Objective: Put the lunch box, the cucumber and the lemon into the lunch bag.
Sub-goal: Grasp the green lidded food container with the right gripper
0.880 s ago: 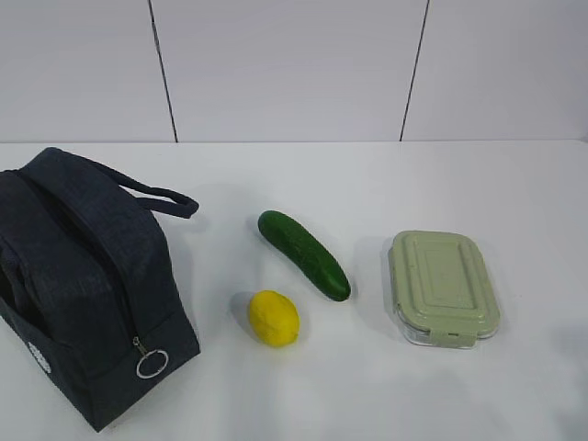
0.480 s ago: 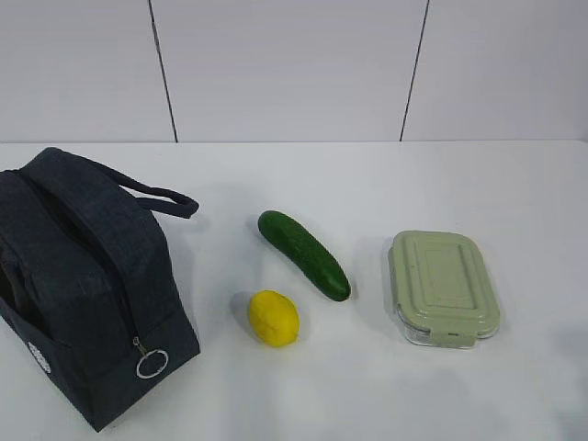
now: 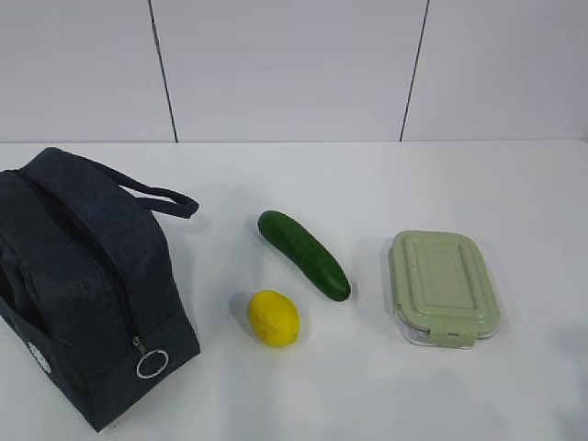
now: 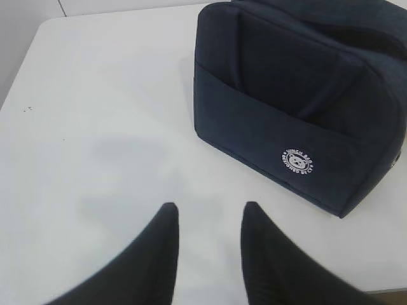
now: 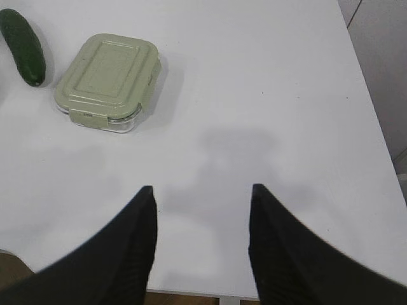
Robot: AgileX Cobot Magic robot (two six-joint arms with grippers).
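A: Where does everything sit right now?

B: Take the dark navy boxy fabric lunch bag (image 3: 87, 294) as the marker. The small bright yellow oval lemon (image 3: 274, 318) lies near its right side, the long dark green bumpy cucumber (image 3: 304, 254) just beyond the lemon at a slant, and the clear glass lunch box with the pale sage-green snap lid (image 3: 444, 286) sits farther right again. All rest on the white counter (image 3: 367, 184), none inside the bag.

A: And the hands?

B: The left hand (image 4: 208, 219) hovers over bare counter near the bag's logo side, jaws parted and empty. The right hand (image 5: 202, 203) hangs well apart from the lunch box, jaws spread wider, also empty.

A: What could go wrong?

B: The bag's zipper looks closed down to its silver ring pull (image 3: 152, 364), so I judge it must be opened first. The soft fabric may sag or slide when tugged. The lemon could roll if nudged, and the smooth glass box could slip from a shallow grip.
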